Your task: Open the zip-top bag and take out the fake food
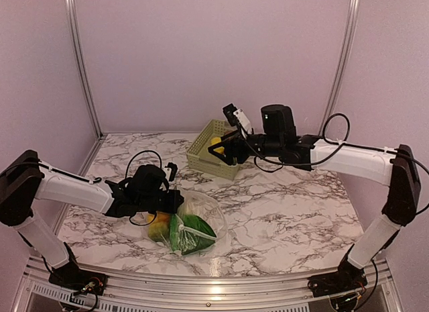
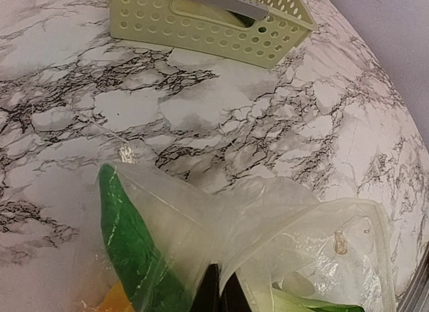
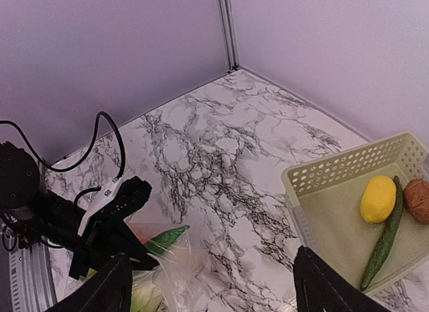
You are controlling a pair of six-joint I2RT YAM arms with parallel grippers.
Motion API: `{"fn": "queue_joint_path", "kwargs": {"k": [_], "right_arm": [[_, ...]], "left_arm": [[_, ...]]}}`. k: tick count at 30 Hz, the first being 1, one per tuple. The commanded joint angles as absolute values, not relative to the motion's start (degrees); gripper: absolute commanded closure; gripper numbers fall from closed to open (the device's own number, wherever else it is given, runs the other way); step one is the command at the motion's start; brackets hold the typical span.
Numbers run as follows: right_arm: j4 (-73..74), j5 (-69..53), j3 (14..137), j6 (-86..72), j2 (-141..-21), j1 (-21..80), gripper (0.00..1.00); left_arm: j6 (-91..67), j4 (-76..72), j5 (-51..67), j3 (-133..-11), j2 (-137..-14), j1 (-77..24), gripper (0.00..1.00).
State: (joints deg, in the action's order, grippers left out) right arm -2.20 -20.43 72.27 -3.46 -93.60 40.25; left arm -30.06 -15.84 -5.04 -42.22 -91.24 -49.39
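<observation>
The clear zip-top bag (image 1: 198, 221) lies at the table's front left. My left gripper (image 1: 178, 203) is shut on a fold of its film, the dark fingertips (image 2: 213, 293) pressed together. Fake food sits inside the bag: a green piece (image 2: 127, 248), an orange-yellow mango (image 2: 114, 302) and a white-green leafy vegetable (image 2: 301, 302). My right gripper (image 1: 221, 151) hovers open in front of the basket, its fingers (image 3: 325, 285) wide apart with nothing between them. A yellow lemon (image 3: 378, 198), a long green pod (image 3: 385, 237) and a brown piece (image 3: 419, 199) lie in the basket.
The pale green slotted basket (image 1: 201, 156) stands at the back centre of the marble table (image 1: 295, 204). Purple walls with metal posts enclose the back and sides. A black cable loops above the left wrist (image 1: 144, 158).
</observation>
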Motion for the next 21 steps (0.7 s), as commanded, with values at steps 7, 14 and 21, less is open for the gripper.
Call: {"fn": "queue_joint_path", "kwargs": {"k": [7, 14, 21], "right_arm": [[-0.26, -19.09, 57.84, -4.44, -87.54, 49.2, 0.44], [-3.96, -19.95, 53.27, -7.94, -90.71, 53.45, 0.48], [-11.57, -20.61, 52.4, -14.32, -95.39, 55.41, 0.53]], "left_arm": [[-31.28, -17.11, -4.01, -41.5, -89.86, -49.07, 1.0], [-31.6, -20.72, -2.56, -38.64, -87.25, -49.23, 1.0], [-32.26, -24.72, -1.84, -35.78, -82.12, -50.27, 1.0]]}}
